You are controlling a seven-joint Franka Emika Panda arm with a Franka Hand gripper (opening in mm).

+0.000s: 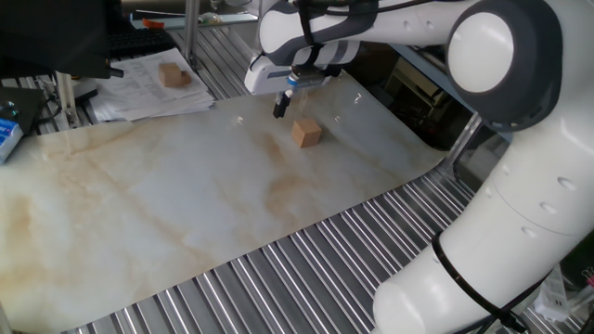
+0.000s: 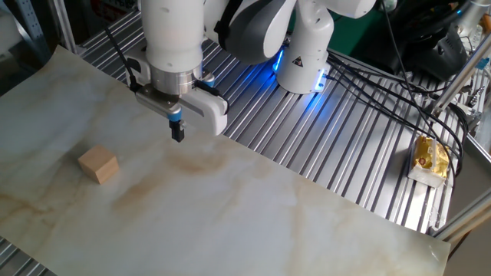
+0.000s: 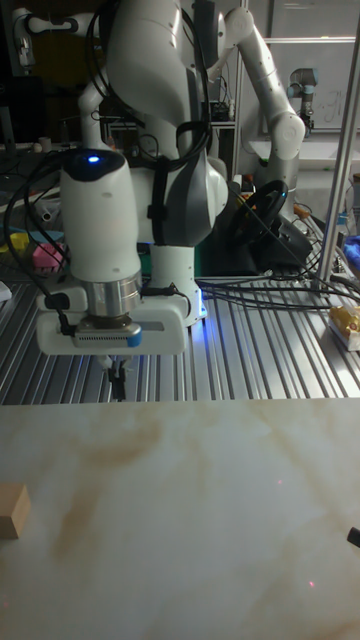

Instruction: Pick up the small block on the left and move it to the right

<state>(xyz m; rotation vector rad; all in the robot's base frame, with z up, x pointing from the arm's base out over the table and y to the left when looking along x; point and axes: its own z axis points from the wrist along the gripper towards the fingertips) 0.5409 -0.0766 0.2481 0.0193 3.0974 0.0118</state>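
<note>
The small block [image 1: 306,134] is a light-tan wooden cube that rests on the marbled mat [image 1: 167,213]. It shows near the mat's left side in the other fixed view [image 2: 98,165] and at the left edge of the tall view [image 3: 12,511]. My gripper [image 1: 278,111] hangs above the mat, apart from the block, with its dark fingers pressed together and nothing between them. It stands to the right of the block and farther back in the other fixed view [image 2: 178,136], and over the mat's far edge in the tall view [image 3: 118,385].
A second, browner wooden block [image 1: 172,74] lies on a pile of papers [image 1: 148,88] beyond the mat. A yellow packet [image 2: 430,159] sits on the ribbed metal table at the right. Cables [image 2: 383,84] and the robot base [image 2: 303,54] stand behind.
</note>
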